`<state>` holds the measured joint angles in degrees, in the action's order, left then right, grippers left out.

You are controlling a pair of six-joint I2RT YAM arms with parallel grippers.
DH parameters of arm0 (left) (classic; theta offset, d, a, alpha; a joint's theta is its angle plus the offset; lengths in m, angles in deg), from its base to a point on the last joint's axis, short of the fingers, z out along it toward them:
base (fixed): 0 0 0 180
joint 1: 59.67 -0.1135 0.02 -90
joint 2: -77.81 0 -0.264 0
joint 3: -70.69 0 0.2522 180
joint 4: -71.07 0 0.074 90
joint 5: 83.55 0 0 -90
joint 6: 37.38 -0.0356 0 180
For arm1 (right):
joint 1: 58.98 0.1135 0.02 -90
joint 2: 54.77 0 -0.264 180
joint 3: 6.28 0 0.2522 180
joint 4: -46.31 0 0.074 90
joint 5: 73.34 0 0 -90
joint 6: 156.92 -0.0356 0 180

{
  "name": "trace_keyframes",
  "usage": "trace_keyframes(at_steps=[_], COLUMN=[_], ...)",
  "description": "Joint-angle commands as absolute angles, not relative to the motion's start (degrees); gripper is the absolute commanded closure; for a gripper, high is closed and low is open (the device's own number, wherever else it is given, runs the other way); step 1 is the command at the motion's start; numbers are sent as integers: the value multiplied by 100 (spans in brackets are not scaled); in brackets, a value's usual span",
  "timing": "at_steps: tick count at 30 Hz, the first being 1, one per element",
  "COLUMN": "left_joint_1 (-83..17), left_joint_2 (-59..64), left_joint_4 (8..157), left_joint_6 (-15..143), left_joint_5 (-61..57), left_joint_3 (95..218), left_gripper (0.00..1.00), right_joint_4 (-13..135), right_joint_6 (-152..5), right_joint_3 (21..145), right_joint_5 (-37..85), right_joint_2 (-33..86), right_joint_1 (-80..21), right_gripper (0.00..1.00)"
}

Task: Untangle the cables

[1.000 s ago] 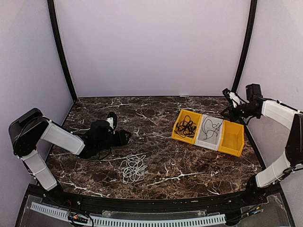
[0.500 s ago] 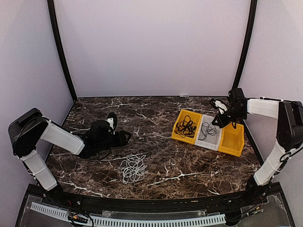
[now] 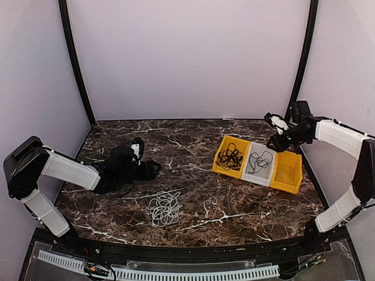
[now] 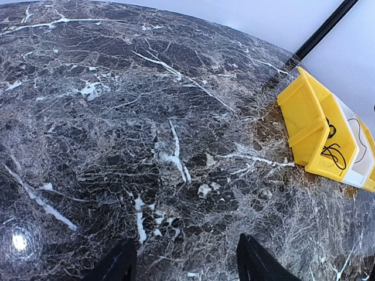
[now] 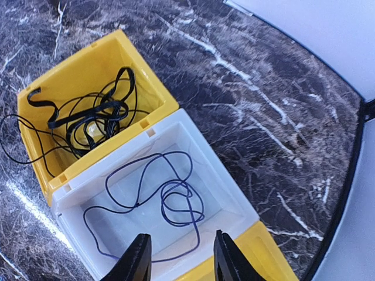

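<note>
change: right gripper (image 5: 181,237) is still just above the white bin (image 5: 217,181), jaws now parted, empty
right arm: is stretching out, angling down over the bins
left arm: is lying low; left gripper (image 4: 184,241) released over table (image 4: 117,117)
cables: dark cable (image 5: 158,199) in white bin; black cable (image 5: 94,120) in yellow bin (image 5: 88,64); white cable (image 3: 164,208) on table

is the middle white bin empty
Not empty: one thin dark cable lies loosely looped on the floor of the white bin.

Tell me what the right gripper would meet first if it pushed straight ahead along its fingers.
The right gripper would probably meet the thin dark cable lying in the white bin, or the bin floor beside it; depth is unclear.
</note>
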<state>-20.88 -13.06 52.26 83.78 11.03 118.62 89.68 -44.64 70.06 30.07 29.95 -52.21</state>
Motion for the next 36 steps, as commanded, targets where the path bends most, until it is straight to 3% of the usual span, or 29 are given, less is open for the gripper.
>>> trace_keyframes(at_steps=[1, 11, 23, 30, 36], left_joint_1=[-2101, -2100, -2100, -2100, -2100], left_joint_2=[-914, -314, 390, 627, 719], left_joint_4=[5787, 6648, 7160, 7286, 7347], left_joint_6=[8110, 8048, 8272, 8656, 8986], left_joint_5=[1105, 892, 344, 475, 406], left_joint_3=[12157, 12103, 11444, 11038, 10782], left_gripper=[39, 38, 38, 38, 40], right_joint_4=[9067, 9197, 9699, 10090, 10377], right_joint_6=[-4356, -3626, -3701, -4146, -4262], right_joint_3=[6979, 7128, 9071, 10302, 10901], right_joint_5=[2791, 4439, 4834, 5874, 5904], right_joint_2=[2329, 2222, 4868, 6325, 7026], right_joint_1=[-5188, -4067, -1765, -1138, -716], right_gripper=[60, 59, 64, 60, 60])
